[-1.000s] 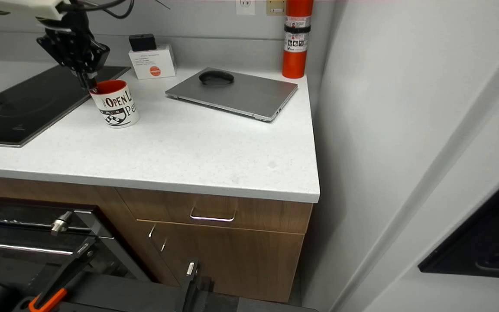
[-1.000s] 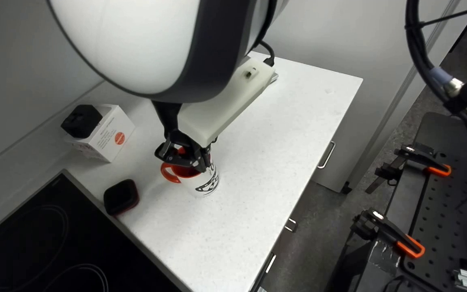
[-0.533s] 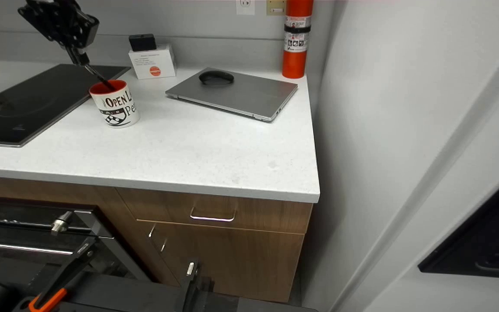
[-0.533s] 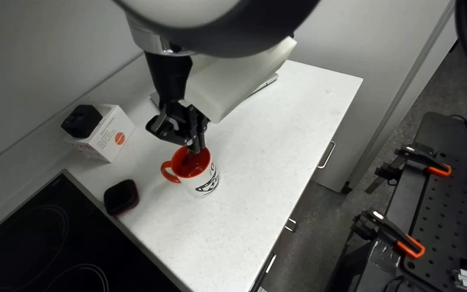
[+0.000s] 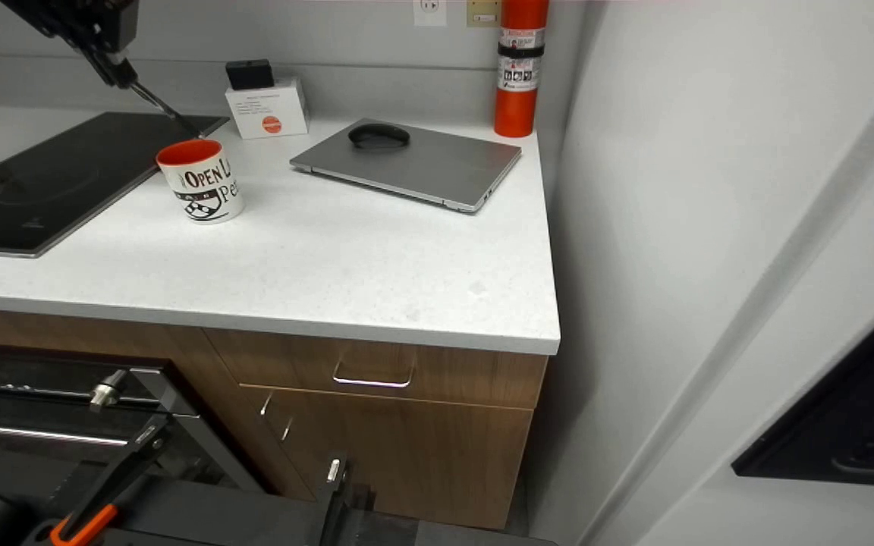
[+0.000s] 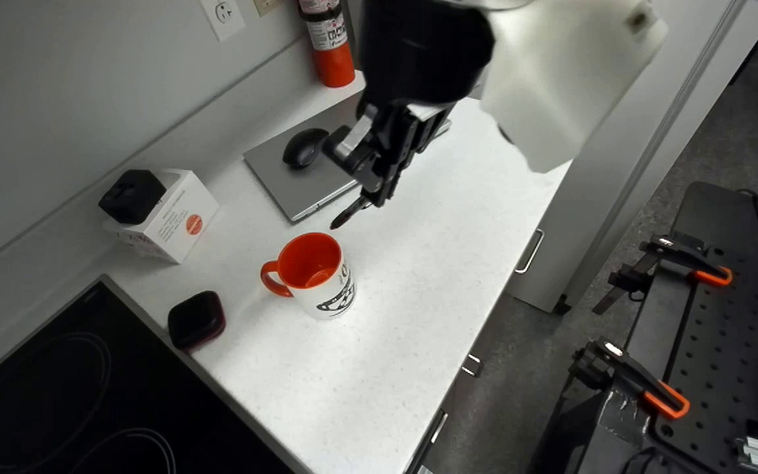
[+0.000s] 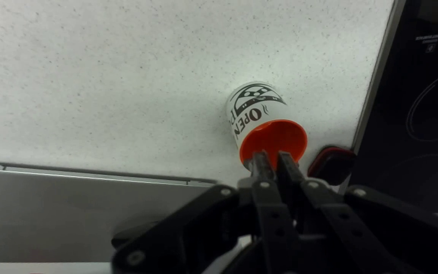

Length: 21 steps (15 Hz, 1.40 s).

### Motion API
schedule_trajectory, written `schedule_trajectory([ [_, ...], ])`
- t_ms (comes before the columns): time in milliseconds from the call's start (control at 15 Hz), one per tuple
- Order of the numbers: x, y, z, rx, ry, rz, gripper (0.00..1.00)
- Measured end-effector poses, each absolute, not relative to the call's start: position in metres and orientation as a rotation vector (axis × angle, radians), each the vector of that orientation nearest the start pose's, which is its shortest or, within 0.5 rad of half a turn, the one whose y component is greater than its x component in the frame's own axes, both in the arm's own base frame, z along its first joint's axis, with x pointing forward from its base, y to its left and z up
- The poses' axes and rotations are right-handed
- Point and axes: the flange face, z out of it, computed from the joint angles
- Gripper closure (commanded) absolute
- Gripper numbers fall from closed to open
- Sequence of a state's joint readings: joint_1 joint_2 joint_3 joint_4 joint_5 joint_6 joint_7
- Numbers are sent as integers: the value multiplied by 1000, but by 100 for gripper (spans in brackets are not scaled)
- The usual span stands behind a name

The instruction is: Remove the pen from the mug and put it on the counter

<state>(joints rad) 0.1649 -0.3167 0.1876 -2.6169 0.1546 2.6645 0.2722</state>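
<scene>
The gripper point(image 7: 274, 160) is in the air above the counter point(image 5: 376, 265), its two fingers drawn together and clamped on the pen point(image 6: 349, 215). In the wrist view the fingertips sit close side by side in front of the mug point(image 5: 205, 186); the pen cannot be made out there.

Counter: white, speckled, with a grey front edge, fitted over brown wooden cabinets point(image 5: 399, 455) with metal handles point(image 5: 373, 383).

Cooktop point(image 5: 50, 178): black, flat, set into the counter.

Laptop point(image 5: 425, 171): grey, lid down, lying flat on the counter.

Fire extinguisher point(image 5: 518, 83): red, upright, behind the laptop and near the back wall point(image 5: 353, 34).

White box point(image 5: 278, 114): on the counter near the back wall, a round orange mark on its face.

Mug: upright on the counter, between cooktop and laptop; white, black lettering, red-orange inside.

Black object point(image 5: 249, 74): resting on the white box; type cannot be determined.

Mouse point(image 5: 378, 135): black, on the laptop lid.

Dark case point(image 6: 196, 320): red along its edge, beside the cooktop.

Pen: thin, tilted, gripped at its upper end, dark tip pointing down. It is outside the mug; in an exterior view a narrow gap shows between tip and rim. Its height above the counter cannot be judged.
</scene>
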Motion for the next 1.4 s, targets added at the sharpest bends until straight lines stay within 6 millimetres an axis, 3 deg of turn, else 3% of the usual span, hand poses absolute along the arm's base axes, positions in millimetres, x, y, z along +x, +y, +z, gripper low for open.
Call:
schedule_trajectory([
  [133,406,134,387,-2959,119,-497,98],
  [333,408,113,366,-2977,224,-446,98],
  [667,433,86,311,-3040,389,-365,98],
  [1067,466,84,244,-3068,431,-27,98],
  [1200,476,81,234,-3067,446,99,64],
  [1400,490,75,232,-3055,482,202,42],
])
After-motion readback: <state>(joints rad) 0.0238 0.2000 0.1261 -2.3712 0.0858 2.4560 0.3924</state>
